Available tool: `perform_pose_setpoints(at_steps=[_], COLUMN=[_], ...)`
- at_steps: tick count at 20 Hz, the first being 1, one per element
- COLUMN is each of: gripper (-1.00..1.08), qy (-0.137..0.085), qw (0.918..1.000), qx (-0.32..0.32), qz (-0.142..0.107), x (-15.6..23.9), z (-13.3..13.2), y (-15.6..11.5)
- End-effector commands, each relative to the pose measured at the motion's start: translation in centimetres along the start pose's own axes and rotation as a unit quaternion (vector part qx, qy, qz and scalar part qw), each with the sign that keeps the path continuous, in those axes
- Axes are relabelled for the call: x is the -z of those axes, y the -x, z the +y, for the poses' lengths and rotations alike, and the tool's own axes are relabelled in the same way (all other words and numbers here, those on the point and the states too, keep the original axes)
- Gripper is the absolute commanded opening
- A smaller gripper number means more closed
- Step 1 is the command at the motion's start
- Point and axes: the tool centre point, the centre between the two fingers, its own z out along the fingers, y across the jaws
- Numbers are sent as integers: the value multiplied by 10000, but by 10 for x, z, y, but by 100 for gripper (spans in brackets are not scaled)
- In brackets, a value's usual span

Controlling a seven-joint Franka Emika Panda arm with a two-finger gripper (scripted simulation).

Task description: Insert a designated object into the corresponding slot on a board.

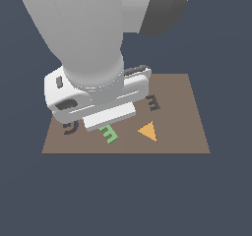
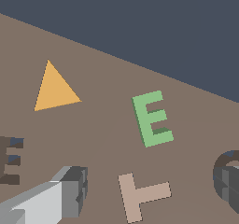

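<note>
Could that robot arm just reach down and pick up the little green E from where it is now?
Probably yes. The green E lies flat on the brown board, apart from the tan T and the orange triangle, with nothing on top. The tool hangs close over it, though whether it is open cannot be told.

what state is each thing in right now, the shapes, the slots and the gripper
green E: lying flat on the board, not in its slot, not held
E-shaped slot: empty
orange triangle: seated in its slot, flush with the board
tan T: lying flat beside the green E, apart from it
G-shaped recess: empty
gripper: above the board near the green E, holding nothing; open or shut cannot be told
</note>
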Motion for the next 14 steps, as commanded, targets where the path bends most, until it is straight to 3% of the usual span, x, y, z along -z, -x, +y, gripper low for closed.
perform_pose_setpoints(at_steps=[1, 14], gripper=[100, 100], qy=[-13, -41], qw=[9995, 9924], qx=[319, 1226], qz=[-13, -66], x=[-13, -52], z=[5, 17], y=[-7, -30])
